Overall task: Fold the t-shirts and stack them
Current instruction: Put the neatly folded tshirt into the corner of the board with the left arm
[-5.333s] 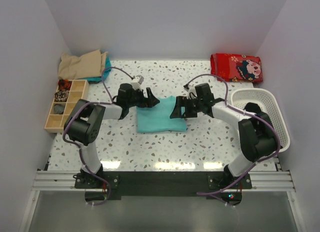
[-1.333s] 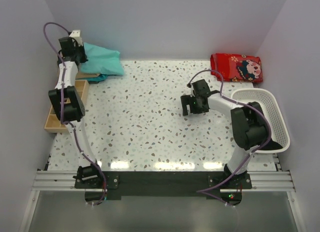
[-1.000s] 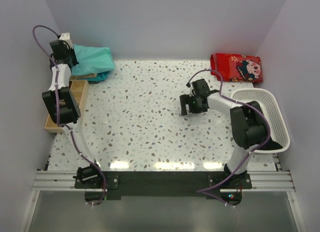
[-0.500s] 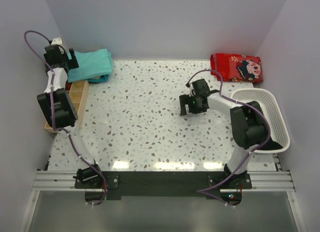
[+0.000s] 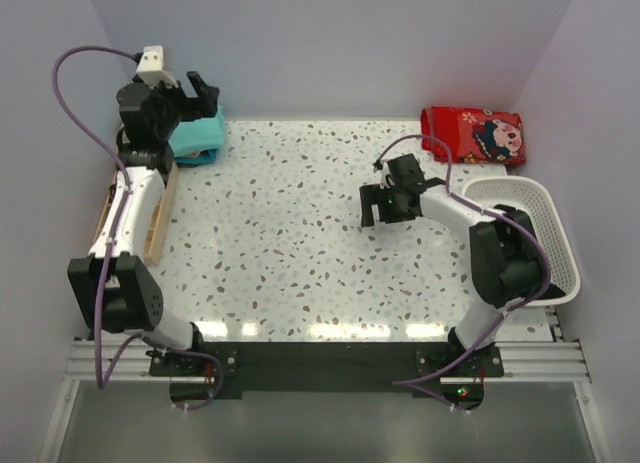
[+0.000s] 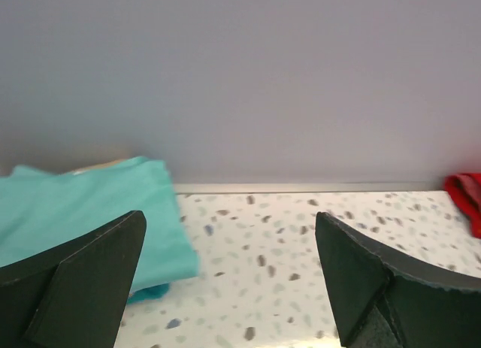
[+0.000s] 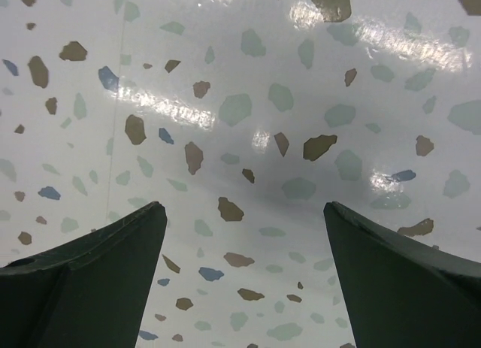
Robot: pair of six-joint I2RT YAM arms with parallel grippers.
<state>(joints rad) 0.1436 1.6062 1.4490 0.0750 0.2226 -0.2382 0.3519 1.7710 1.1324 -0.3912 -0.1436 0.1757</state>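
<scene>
Nearest the arm bases, at the bottom of the top view, the speckled table [image 5: 290,263] carries no shirt; nothing lies spread out there for folding. A little farther up, right of centre, the right gripper [image 7: 244,207] hovers low over bare terrazzo with its fingers well apart and nothing between them. Beside that arm, at the right edge of the frame, stands a white basket [image 5: 500,188]. The arm covers much of it, so I cannot tell whether another shirt waits inside. At the left edge a wooden tray [image 5: 160,208] sits partly under the outstretched left arm. Farthest away, in the upper left corner against the back wall, the teal t-shirt [image 6: 83,205] lies folded flat on a pile; a darker teal edge shows beneath it and a tan strip behind. The left gripper [image 5: 192,96] hangs high above it, fingers spread wide and holding nothing. A red patterned bundle [image 5: 470,133] rests in the upper right corner. By my reading this shirt's fold and stack are done. What is left depends on the basket.
</scene>
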